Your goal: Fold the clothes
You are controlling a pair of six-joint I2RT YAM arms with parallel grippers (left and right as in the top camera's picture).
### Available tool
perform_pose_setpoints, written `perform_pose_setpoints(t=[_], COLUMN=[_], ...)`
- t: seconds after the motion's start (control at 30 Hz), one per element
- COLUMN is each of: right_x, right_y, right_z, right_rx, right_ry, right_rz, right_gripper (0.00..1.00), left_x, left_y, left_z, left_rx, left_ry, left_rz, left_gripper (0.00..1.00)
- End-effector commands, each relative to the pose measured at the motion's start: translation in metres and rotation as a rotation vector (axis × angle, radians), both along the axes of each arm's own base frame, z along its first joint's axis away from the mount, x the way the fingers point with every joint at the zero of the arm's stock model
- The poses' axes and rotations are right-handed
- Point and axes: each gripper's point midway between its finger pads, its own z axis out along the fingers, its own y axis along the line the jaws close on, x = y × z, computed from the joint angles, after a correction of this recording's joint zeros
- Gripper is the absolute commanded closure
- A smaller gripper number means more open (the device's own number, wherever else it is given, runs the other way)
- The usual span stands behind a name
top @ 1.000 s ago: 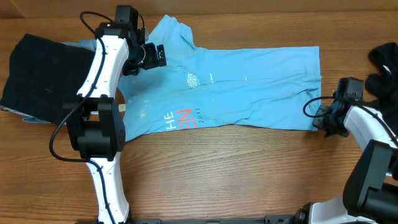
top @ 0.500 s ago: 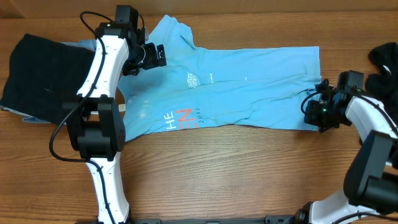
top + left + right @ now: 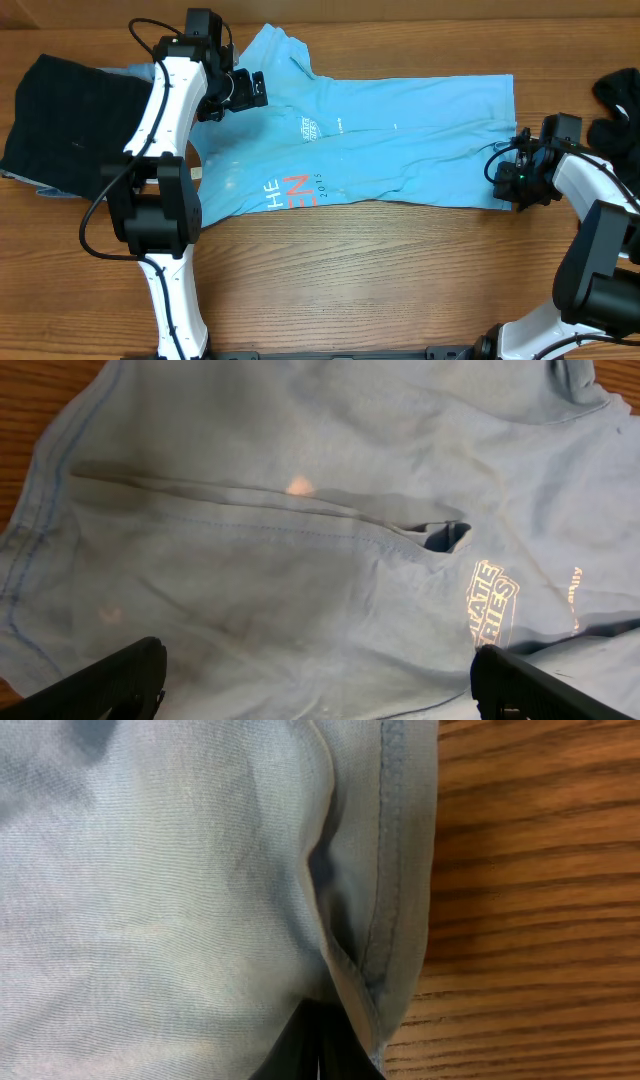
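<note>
The clothes are chiefly a light blue T-shirt (image 3: 400,150) lying lengthwise across the table, its white print (image 3: 492,600) and red-and-white lettering (image 3: 288,189) facing up. My left gripper (image 3: 250,90) hovers open over the collar end, and its black fingers (image 3: 110,680) stand wide apart above the cloth with nothing between them (image 3: 320,670). At the shirt's right hem, near the lower corner, my right gripper (image 3: 507,183) is shut. In the right wrist view its tips (image 3: 320,1040) meet where a crease of the stitched hem (image 3: 385,900) runs into them.
A black garment (image 3: 75,125) lies at the far left over a strip of pale cloth (image 3: 50,188). Another black garment (image 3: 620,95) sits at the right edge behind my right arm. Bare wood (image 3: 380,280) stretches along the front.
My right gripper has turned and shifted a little left and up onto the shirt's hem. The left arm and the shirt have stayed where they were.
</note>
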Motion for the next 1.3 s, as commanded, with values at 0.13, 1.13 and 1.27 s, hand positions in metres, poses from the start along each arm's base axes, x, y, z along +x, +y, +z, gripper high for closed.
perform_pose_setpoints(t=[0.13,1.13,1.27], right_x=[0.004,-0.005,-0.022], right_y=[-0.001,0.004,-0.034], right_z=[0.004,-0.005,-0.007], right_rx=[0.006,0.028,-0.171], right_ry=[-0.007,0.011,0.09], right_rz=[-0.029,-0.028,-0.157], right_gripper=[0.96,0.96,0.96], left_x=[-0.004,-0.218,-0.222], left_y=[-0.003,0.033,0.06], left_z=[0.012,-0.088,-0.09], left_rx=[0.003,0.257,0.399], left_ry=[-0.026,0.665,0.669], left_rz=[-0.124,-0.007,0.051], left_gripper=[0.0,0.96,0.96])
